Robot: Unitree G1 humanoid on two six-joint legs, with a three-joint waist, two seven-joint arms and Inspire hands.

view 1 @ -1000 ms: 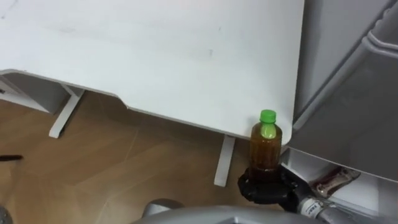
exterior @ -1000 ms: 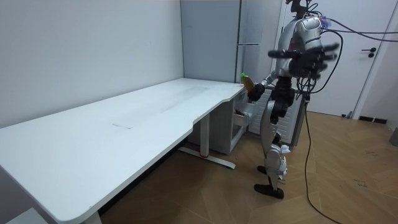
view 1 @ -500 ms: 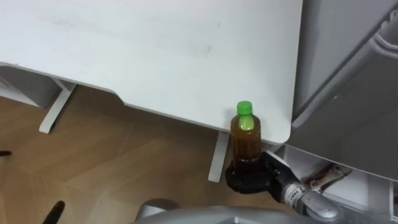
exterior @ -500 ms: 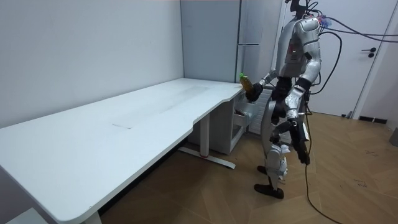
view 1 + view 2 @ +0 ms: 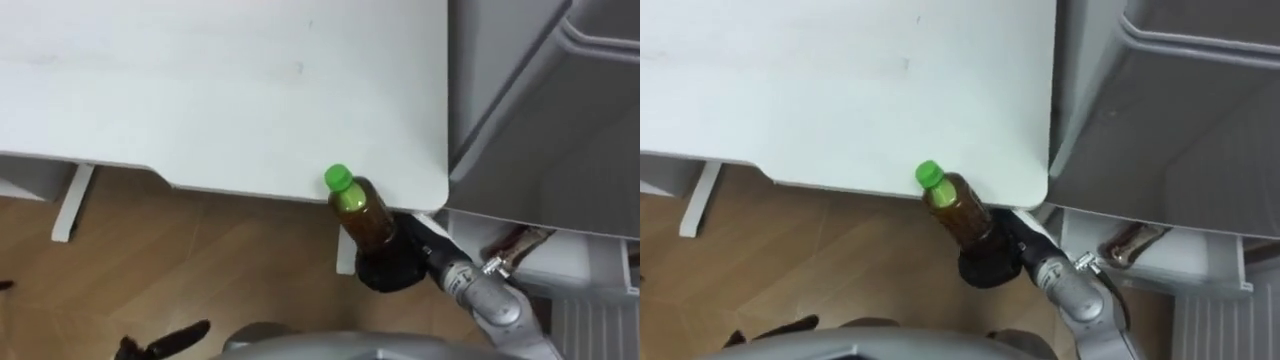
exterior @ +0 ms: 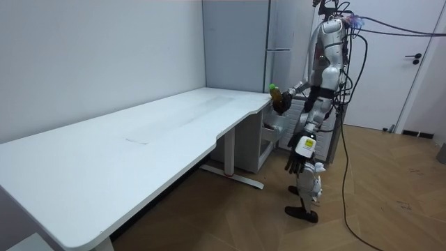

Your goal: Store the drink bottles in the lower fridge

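A bottle of brown drink (image 5: 362,213) with a green cap (image 5: 337,178) leans toward the left, just in front of the white table's corner (image 5: 425,190). My right hand (image 5: 390,268) is shut round its base, with the arm coming in from the lower right. The same bottle (image 5: 958,208) and right hand (image 5: 988,265) show in the right eye view. In the room view I stand to the right of the table's far corner and the grey fridge (image 6: 282,35), holding the bottle (image 6: 275,90) out over that corner. My left hand (image 5: 165,338) hangs low over the floor with relaxed fingers.
The grey fridge front (image 5: 530,110) rises at the right. Below it a white shelf (image 5: 590,262) holds a brown packet (image 5: 515,243). The white table (image 5: 200,80) spreads across the top, its leg (image 5: 66,200) on the wooden floor (image 5: 200,260).
The bottle has gone from upright to leaning left and has drifted left with my right hand. My left arm has dropped to my side. The eye views have shifted.
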